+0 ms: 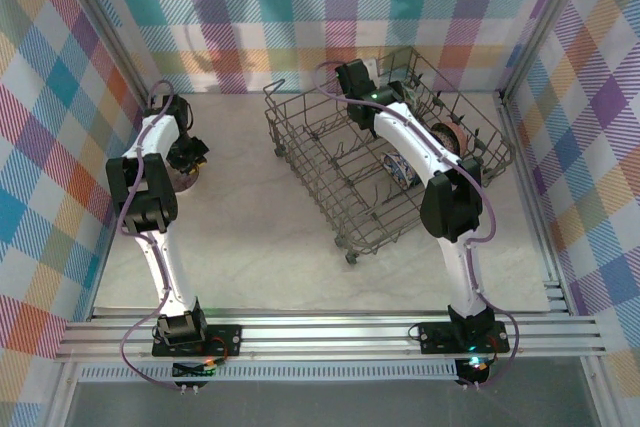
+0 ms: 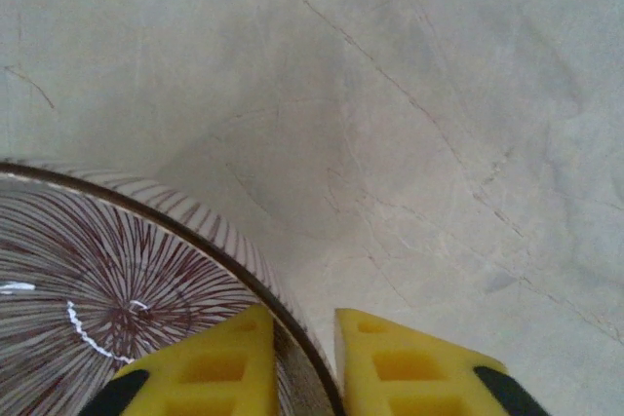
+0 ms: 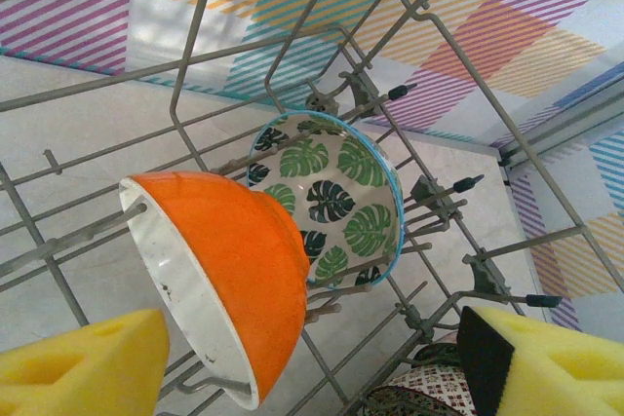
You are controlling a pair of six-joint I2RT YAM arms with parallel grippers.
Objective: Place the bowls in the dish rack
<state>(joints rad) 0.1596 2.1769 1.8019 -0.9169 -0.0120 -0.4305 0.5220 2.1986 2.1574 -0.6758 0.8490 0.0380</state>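
A bowl (image 2: 88,280) with fine dark red radiating lines sits on the table at the far left (image 1: 186,180). My left gripper (image 2: 304,338) is closing on its rim, one yellow finger inside the bowl and the other outside. In the dish rack (image 1: 330,197), an orange bowl (image 3: 234,260) leans on the tines in front of a green leaf-patterned bowl (image 3: 341,182). A dark patterned bowl (image 3: 429,392) shows at the bottom edge. My right gripper (image 3: 312,358) hovers open over the orange bowl, holding nothing.
The wire rack's tall sides (image 3: 195,36) rise around the right gripper. Two more bowls (image 1: 400,167) (image 1: 448,137) stand in the rack's right half. Pale marble tabletop (image 2: 439,143) stretches between the left bowl and the rack. Plaid walls enclose the table.
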